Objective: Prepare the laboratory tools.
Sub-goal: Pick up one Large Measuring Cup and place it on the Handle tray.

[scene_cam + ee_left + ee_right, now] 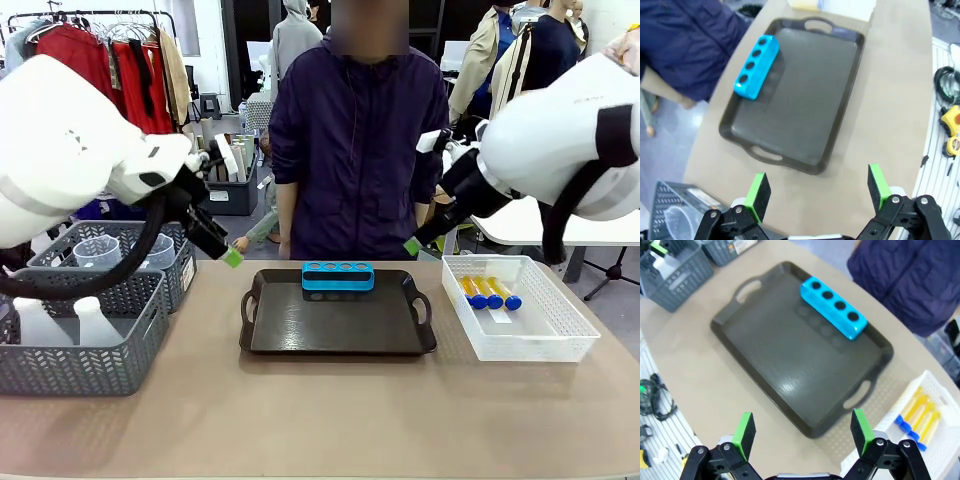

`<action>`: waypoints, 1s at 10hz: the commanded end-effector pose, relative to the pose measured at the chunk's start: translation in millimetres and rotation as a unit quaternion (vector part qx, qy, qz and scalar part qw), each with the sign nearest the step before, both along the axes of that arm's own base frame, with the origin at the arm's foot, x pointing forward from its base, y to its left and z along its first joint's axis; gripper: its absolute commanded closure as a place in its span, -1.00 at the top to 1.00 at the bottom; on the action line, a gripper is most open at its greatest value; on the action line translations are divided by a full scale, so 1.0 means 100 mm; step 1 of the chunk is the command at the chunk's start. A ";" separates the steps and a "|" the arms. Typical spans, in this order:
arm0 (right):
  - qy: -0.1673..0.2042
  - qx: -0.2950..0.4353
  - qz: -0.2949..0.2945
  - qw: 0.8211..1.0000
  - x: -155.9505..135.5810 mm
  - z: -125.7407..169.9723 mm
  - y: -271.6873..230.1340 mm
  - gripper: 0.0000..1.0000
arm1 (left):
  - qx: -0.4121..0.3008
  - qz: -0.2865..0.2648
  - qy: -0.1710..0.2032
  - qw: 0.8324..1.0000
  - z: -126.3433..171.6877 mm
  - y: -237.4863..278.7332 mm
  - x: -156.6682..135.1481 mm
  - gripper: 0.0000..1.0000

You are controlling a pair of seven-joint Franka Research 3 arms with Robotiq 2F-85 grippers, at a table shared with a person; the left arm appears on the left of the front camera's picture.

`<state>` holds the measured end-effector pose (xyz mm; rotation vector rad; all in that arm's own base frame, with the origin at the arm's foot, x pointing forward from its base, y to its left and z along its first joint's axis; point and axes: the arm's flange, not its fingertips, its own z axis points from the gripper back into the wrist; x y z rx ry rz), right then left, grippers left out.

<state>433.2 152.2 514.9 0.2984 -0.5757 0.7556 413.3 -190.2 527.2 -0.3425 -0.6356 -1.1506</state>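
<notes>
Wide open, empty: left gripper (817,187), right gripper (802,432). Reach with the right for tubes (490,292) lying in the basket (520,352) beside the tray (330,320). Pinch one mid-body, clear of its neighbours, then stand it in the rack (338,275).

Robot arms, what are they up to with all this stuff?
Nothing is picked up yet. The left tool and right tool hover open over the table. An empty blue rack sits on the dark tray. The yellow tubes lie in the white basket; beakers and flasks sit in grey baskets.
</notes>
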 end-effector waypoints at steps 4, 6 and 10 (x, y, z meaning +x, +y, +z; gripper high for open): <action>-0.021 0.047 0.028 0.998 0.41 0.43 -0.11 1.00 | -0.035 -0.018 -0.024 0.999 0.29 0.09 0.40 1.00; -0.030 0.051 0.034 0.998 0.42 0.54 -0.27 1.00 | -0.031 -0.015 -0.029 0.999 0.33 0.14 0.44 1.00; -0.055 0.023 0.045 0.997 0.38 0.62 -0.44 1.00 | -0.033 -0.008 -0.027 0.999 0.34 0.16 0.50 1.00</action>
